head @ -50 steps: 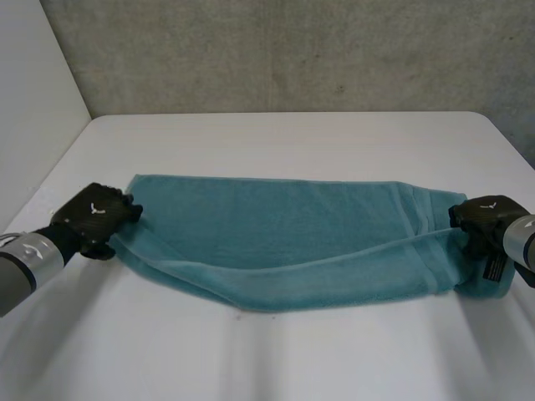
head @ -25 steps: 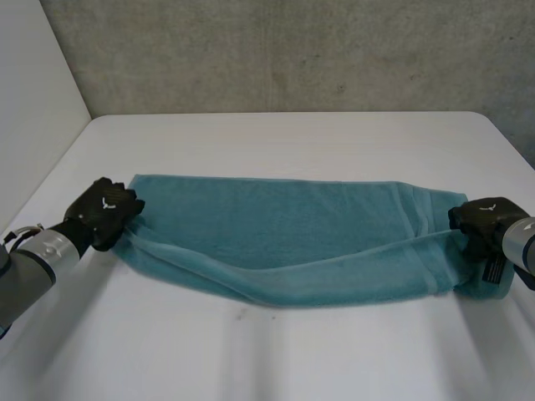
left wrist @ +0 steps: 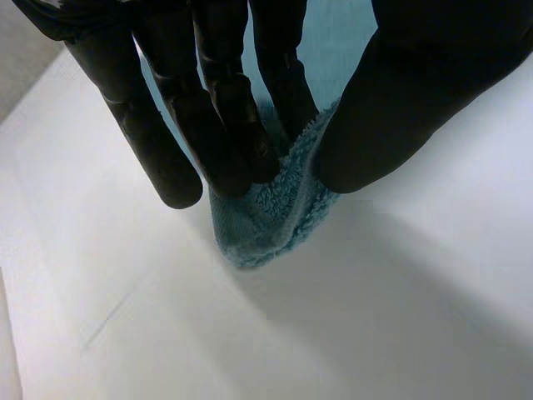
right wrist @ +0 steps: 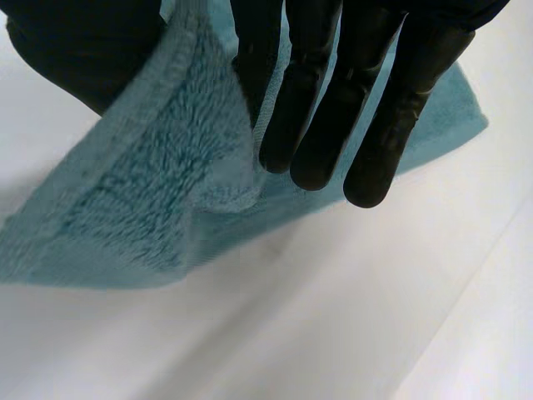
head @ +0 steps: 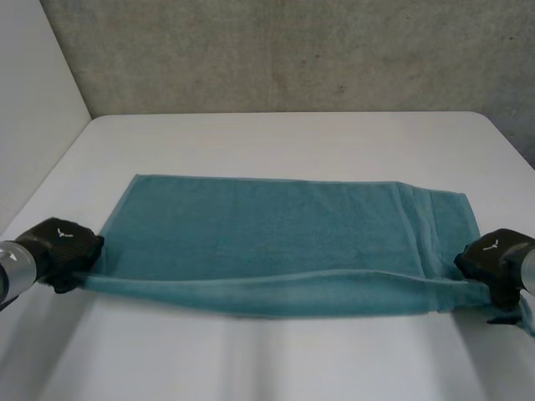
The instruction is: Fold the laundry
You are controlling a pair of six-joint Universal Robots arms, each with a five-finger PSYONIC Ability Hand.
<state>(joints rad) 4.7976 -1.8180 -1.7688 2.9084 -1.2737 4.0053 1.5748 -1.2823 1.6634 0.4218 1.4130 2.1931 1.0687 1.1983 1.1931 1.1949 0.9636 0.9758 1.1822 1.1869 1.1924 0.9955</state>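
Head view, nearest you: the left robot hand (head: 58,251) at near left and the right robot hand (head: 493,263) at near right each hold a near corner of the teal towel (head: 267,217). Its near long edge is raised and drawn straight between them. In the left wrist view the corner is pinched between fingers and thumb. In the right wrist view the thumb sits behind the cloth and the fingers in front, clamped on it. Farther off, the rest of the towel lies flat on the white worktop (head: 276,138), its far edge running left to right. The step looks like drawing the near edge back toward you to pull the towel taut. Move both robot hands toward you together at equal height, hold the edge tight so the middle cannot sag, and land the corners on the near side of the worktop before you let go.
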